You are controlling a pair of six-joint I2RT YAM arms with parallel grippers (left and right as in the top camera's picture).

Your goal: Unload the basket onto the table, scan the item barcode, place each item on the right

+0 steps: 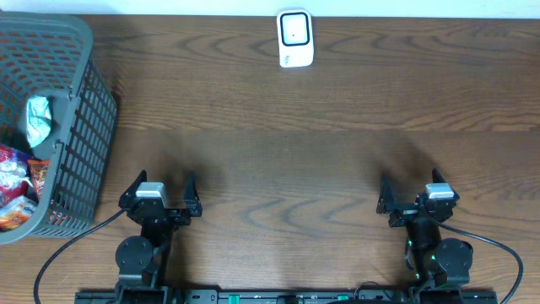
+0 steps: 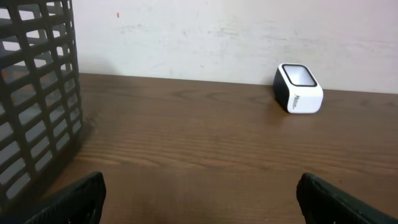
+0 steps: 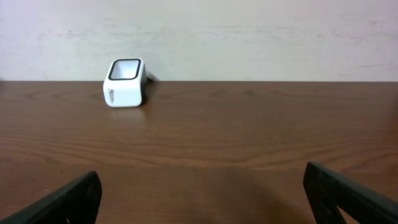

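Overhead view: the left gripper hovers at 7 o'clock above the table and the right gripper at 5 o'clock. Both have their jaws spread wide and hold nothing. The scanner, a white rounded block with a dark-framed window, stands at 12 o'clock near the far edge. The basket, grey moulded plastic with a lattice wall, occupies 9 to 10 o'clock. It holds the packets, crinkled glossy film in red and white, with one pale wrapper higher up. No packet is out of the basket, so the pick step is judged not yet begun.

Left wrist view: the basket lattice fills 9 o'clock and the scanner sits at 1 o'clock, window tilted up. The black fingertips appear at both lower corners, far apart, above bare wood-grain laminate.

Right wrist view: the scanner sits at 11 o'clock in front of a scuffed pale wall. The fingertips are again wide apart and empty.

Likely faults:
- Slippery film may slide or crumple in the jaws, creasing the barcode.
- Fingers may catch the lattice or rim and drag the light basket.
- The barcode position cannot be made out, so a packet may reach the window with its code turned away.
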